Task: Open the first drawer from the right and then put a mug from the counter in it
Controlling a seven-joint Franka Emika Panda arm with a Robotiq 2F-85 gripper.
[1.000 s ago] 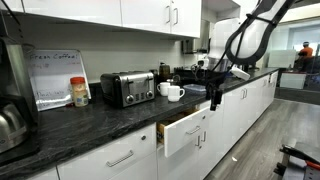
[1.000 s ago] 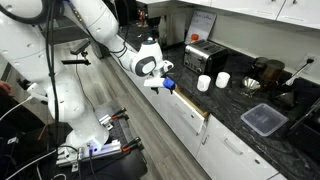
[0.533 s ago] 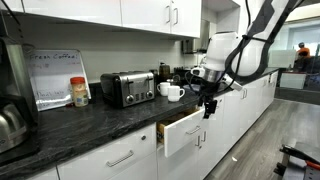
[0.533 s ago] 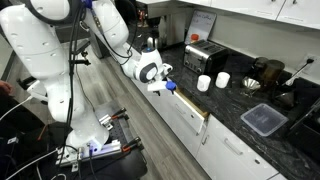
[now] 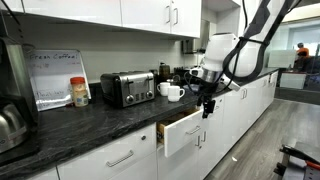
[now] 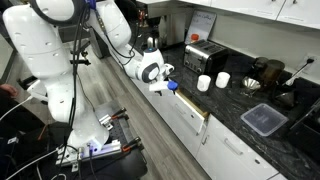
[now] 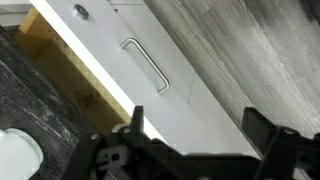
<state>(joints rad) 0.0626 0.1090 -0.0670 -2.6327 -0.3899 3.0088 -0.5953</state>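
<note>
The drawer (image 5: 186,131) stands pulled out below the counter (image 5: 95,120); its white front and silver bar handle (image 7: 147,66) fill the wrist view, with light wood (image 7: 55,55) inside. In both exterior views my gripper (image 5: 207,105) (image 6: 168,87) hangs open and empty just beyond the drawer's front, above the floor. Its two dark fingers (image 7: 262,130) frame the drawer front in the wrist view, the gripper (image 7: 200,130) holding nothing. Two white mugs (image 5: 165,90) (image 5: 176,94) stand on the counter beside the toaster, also seen as the mug pair (image 6: 204,83) (image 6: 223,80). One mug's rim (image 7: 14,156) shows at lower left.
A chrome toaster (image 5: 127,88) sits left of the mugs. A kettle (image 5: 8,125) and a jar (image 5: 79,92) stand further along. A clear square container (image 6: 263,120) lies on the counter. Upper cabinets (image 5: 150,12) hang overhead. The robot's base and cables (image 6: 95,145) occupy the floor.
The gripper has shifted a little down and along the cabinets toward the open drawer's front, staying open. Drawer and mugs have not moved.
</note>
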